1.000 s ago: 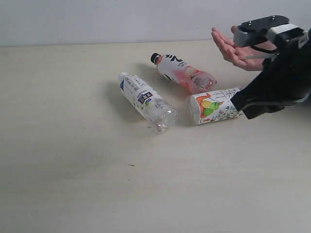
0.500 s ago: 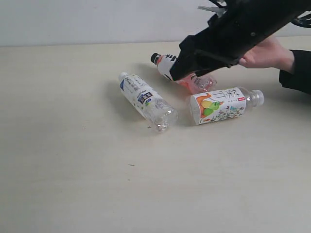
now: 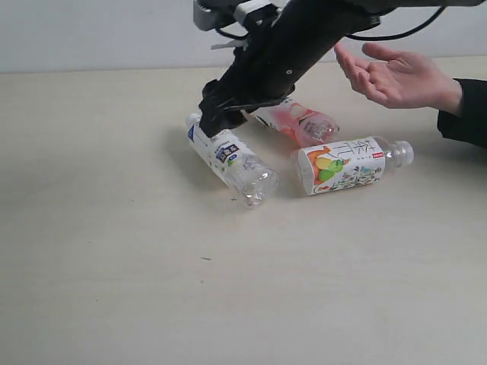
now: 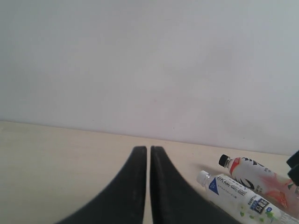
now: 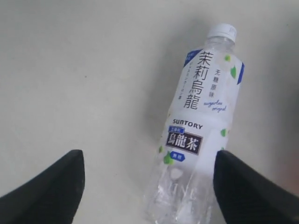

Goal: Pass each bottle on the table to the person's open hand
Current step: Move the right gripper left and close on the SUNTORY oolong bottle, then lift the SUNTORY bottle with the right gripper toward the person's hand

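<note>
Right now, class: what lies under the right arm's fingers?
The white-blue bottle lies on the table beneath the open fingers. In the exterior view the arm hides the cap end of the pink bottle.

**A:** Where's the free room?
**B:** The near and left parts of the table [image 3: 114, 266] are bare, with nothing to dodge.
**A:** Around the bottles?
**B:** Tight. The white-blue bottle [image 3: 232, 160] lies flat, with a narrow gap between its base end and the fruit-label bottle [image 3: 346, 165]. The pink bottle [image 3: 303, 122] lies just behind both.
**A:** From above?
**B:** Blocked. The right arm [image 3: 289, 46] slants over the pink bottle's cap end, and the right gripper [image 3: 215, 122] is spread wide over the white-blue bottle's neck end.
**A:** Toward the person's open hand [image 3: 396, 76]?
**B:** It hovers behind the fruit-label bottle, apart from it — but the arm passes just beside the fingertips.
</note>
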Robot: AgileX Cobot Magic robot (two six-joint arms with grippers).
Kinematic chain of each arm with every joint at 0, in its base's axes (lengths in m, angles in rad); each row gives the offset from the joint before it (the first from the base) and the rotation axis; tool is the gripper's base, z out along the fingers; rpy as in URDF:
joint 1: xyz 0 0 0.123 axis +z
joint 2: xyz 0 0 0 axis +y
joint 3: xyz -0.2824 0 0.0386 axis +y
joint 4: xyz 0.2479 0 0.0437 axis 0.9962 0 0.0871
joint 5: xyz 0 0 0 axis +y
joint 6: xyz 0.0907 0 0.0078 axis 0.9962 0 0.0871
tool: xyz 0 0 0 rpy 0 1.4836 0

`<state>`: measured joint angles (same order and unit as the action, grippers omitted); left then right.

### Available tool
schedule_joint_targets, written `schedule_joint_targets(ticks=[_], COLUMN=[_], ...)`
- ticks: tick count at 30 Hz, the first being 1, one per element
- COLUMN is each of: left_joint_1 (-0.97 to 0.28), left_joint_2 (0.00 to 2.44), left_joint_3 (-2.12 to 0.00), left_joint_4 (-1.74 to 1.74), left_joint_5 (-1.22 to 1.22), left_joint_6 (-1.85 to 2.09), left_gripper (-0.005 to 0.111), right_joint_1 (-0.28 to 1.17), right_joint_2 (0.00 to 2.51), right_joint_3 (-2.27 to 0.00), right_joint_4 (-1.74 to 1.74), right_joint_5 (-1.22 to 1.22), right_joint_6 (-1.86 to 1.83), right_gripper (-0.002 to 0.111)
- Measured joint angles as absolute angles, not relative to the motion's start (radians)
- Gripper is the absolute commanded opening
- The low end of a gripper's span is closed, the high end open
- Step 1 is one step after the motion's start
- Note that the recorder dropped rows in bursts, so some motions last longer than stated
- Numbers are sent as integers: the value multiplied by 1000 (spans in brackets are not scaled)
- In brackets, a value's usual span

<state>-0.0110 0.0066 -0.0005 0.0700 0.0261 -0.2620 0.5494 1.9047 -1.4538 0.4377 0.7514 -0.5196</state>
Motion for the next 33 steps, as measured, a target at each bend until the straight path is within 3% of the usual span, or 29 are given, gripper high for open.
schedule_joint_targets(ticks=[10,25,28,33], left_joint_1=[-11,-11,-11,-11], left_joint_2=[7,7,7,7], left_joint_3=[-1,-1,-1,-1], left_joint_4=[70,70,70,70], left_joint_5=[26,26,26,26], left_joint_6=[-262,-262,-262,-262], left_gripper=[5,5,5,5], right_joint_1=[638,638,638,638], right_joint_2=[2088,2211,2224,2230], right_joint_3=[-1579,-1597,-1597,-1601], right_joint_4=[49,-17,-17,-13], right_joint_5=[730,712,714,737], right_joint_6=[-216,-135,-135,-135], right_gripper=[74,73,62,20])
